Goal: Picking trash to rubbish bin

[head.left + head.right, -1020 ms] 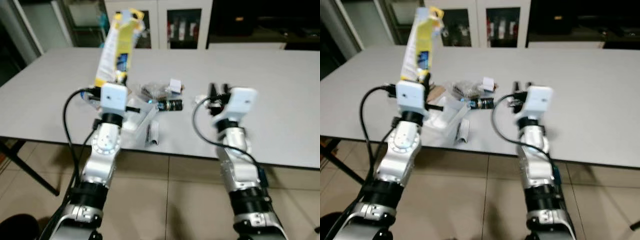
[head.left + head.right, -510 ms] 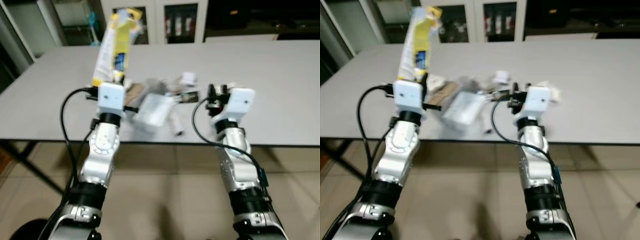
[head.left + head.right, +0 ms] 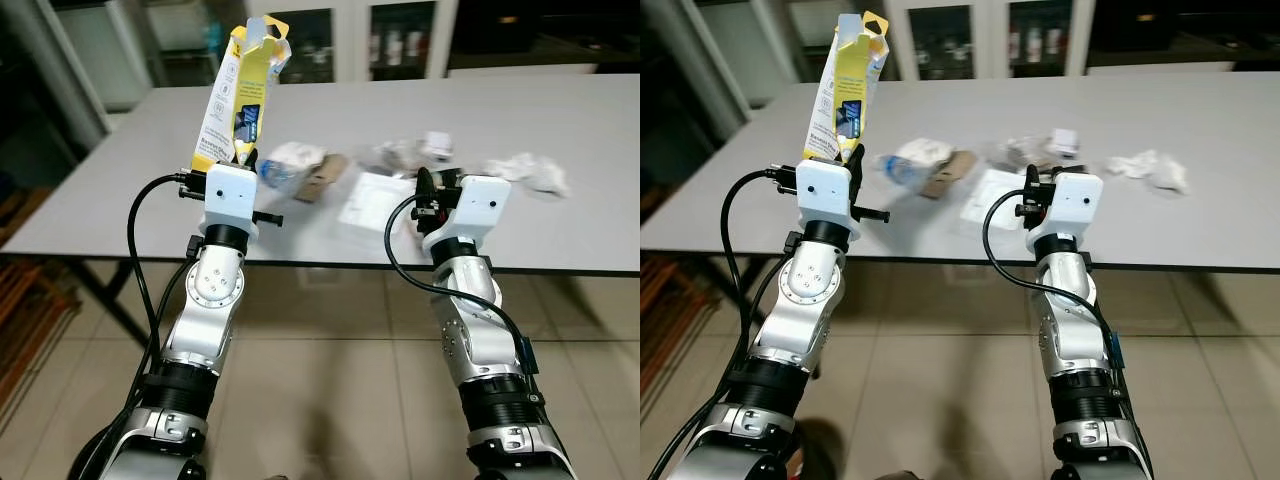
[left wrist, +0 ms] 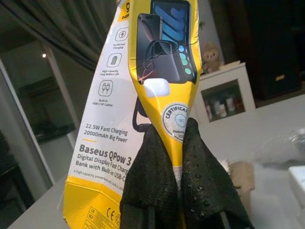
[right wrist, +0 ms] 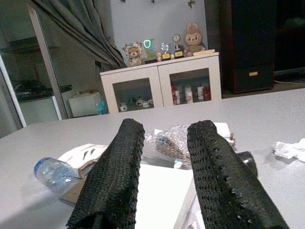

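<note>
Seemingly between pickups, the left gripper (image 3: pixel 243 155) is holding a yellow power-bank carton (image 3: pixel 238 100) upright above the table's (image 3: pixel 560 120) near-left edge while the right gripper (image 3: pixel 424 187), fingers parted and empty, is hovering near a flat white packet (image 3: pixel 372 197); a plastic bottle (image 3: pixel 895 168), bubble wrap (image 3: pixel 1025 150) and crumpled tissue (image 3: pixel 1150 165) are lying farther back. Closer in, the left wrist view is showing both fingers (image 4: pixel 157 191) pinching only the carton's lower edge, so the tall pack could be tipping or slipping free during carrying.
</note>
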Tool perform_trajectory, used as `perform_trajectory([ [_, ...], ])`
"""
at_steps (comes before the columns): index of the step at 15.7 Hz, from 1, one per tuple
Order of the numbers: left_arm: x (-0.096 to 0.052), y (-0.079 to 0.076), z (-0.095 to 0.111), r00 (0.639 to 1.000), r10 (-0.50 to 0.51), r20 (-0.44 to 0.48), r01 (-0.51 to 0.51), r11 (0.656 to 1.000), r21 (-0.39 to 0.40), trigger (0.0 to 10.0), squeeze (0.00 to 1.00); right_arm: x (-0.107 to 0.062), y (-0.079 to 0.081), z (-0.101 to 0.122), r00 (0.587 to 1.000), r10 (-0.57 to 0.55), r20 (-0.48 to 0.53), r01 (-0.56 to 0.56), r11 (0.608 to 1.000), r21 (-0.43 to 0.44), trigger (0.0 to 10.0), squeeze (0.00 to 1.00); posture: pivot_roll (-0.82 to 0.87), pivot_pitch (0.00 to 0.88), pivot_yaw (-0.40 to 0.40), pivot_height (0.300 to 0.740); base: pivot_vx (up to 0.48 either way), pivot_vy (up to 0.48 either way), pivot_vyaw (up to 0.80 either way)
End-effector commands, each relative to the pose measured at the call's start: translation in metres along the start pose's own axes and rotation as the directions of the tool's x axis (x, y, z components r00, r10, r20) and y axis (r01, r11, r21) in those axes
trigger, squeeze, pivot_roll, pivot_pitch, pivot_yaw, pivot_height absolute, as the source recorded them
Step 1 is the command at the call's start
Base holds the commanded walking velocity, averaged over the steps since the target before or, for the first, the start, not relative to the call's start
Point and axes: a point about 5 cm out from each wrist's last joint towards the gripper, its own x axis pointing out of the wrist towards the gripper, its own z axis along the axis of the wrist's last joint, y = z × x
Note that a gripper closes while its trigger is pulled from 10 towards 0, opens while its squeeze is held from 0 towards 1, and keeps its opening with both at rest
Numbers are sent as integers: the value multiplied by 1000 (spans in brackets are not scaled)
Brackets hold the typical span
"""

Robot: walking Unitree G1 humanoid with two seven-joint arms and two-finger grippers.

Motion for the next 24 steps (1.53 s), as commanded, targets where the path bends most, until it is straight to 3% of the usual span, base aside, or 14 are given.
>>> perform_trajectory([
  [1,2,3,1,1000,13,-8,-13,1000,2,10000,0,2,-2,4,1000,-9,15,9,1000,2,10000,0,6,0,109,740,304,0,0],
  [16,0,2,0,1000,4,-11,-4,1000,10,10000,0,2,-1,5,1000,1,13,-1,1000,-1,10000,0,10,0,105,740,343,0,0],
  [24,1,2,1,1000,7,-11,-7,1000,1,10000,0,3,0,5,1000,6,12,-6,1000,-3,10000,0,13,2,103,740,68,74,0],
])
